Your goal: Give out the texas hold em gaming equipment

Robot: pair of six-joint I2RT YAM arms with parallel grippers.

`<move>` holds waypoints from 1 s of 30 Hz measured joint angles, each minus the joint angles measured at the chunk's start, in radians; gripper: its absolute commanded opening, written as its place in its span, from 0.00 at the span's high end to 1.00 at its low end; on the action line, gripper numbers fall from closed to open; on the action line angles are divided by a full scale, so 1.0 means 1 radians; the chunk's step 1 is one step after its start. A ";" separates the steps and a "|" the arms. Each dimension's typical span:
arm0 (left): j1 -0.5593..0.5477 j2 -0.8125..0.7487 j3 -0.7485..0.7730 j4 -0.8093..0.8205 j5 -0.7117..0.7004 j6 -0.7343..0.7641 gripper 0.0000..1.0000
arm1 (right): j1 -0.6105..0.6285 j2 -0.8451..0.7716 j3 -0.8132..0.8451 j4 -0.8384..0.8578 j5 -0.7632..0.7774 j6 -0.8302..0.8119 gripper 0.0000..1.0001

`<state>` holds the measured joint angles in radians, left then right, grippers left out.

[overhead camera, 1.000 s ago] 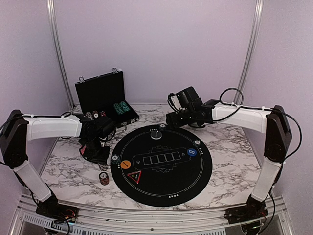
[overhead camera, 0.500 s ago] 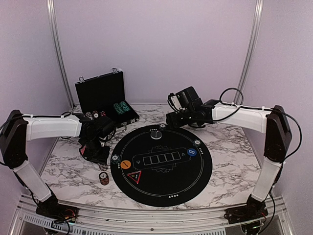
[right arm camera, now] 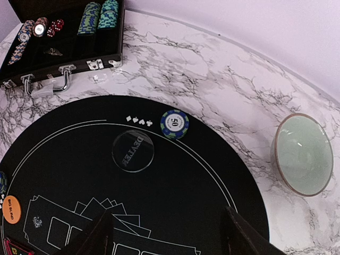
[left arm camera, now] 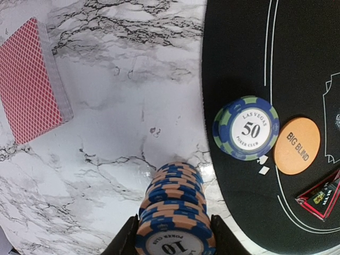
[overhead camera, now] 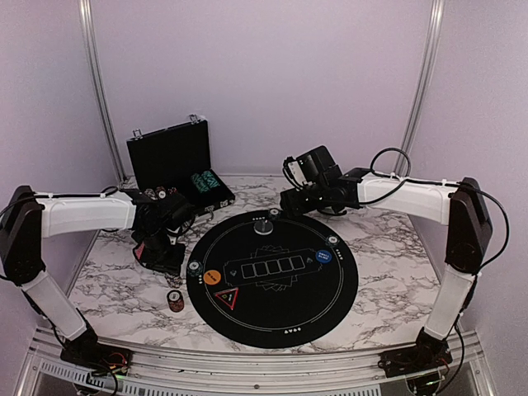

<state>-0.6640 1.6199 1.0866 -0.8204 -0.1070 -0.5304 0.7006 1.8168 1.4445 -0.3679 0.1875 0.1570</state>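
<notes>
A stack of blue-and-orange "10" chips (left arm camera: 175,202) stands on the marble by the mat's left edge (overhead camera: 175,300). My left gripper (left arm camera: 172,226) hovers above it, fingers apart on either side of its top, not touching it (overhead camera: 167,261). A "50" chip (left arm camera: 246,127) and the orange big-blind disc (left arm camera: 297,146) lie on the mat next to it. A red-backed card deck (left arm camera: 29,85) lies on the marble to the left. My right gripper (right arm camera: 167,223) is open and empty over the mat's far part (overhead camera: 285,202), near the clear dealer disc (right arm camera: 133,150) and another "50" chip (right arm camera: 174,124).
The round black mat (overhead camera: 272,322) fills the middle. An open black case (overhead camera: 169,157) with several chip stacks (overhead camera: 206,181) stands at the back left. A pale green bowl (right arm camera: 303,154) sits on the marble right of the mat. A blue disc (overhead camera: 323,256) and a red triangle (overhead camera: 227,297) lie on the mat.
My left gripper has drawn slightly up and back from the chip stack on the marble. The stack and the right arm have not moved.
</notes>
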 measured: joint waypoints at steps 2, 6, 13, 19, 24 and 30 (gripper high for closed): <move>0.000 0.000 0.010 -0.005 0.000 0.001 0.66 | 0.000 0.000 0.000 0.000 0.000 0.000 0.34; -0.001 0.000 0.034 -0.016 0.000 0.006 0.66 | 0.000 -0.003 0.000 0.000 0.001 0.000 0.34; -0.012 0.015 0.108 -0.037 -0.007 0.021 0.66 | -0.001 -0.021 -0.005 0.000 0.006 0.000 0.34; -0.032 0.072 0.196 -0.062 -0.008 0.029 0.66 | -0.014 -0.052 -0.043 0.001 0.010 0.005 0.33; -0.065 0.155 0.294 -0.079 -0.008 0.041 0.66 | -0.028 -0.091 -0.101 0.000 0.010 0.008 0.33; -0.113 0.268 0.433 -0.092 -0.007 0.044 0.66 | -0.050 -0.146 -0.154 0.001 0.012 0.008 0.33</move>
<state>-0.7765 1.8881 1.5192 -0.9123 -0.1143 -0.4866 0.6510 1.6703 1.2903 -0.3668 0.1993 0.1650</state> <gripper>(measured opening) 0.412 0.667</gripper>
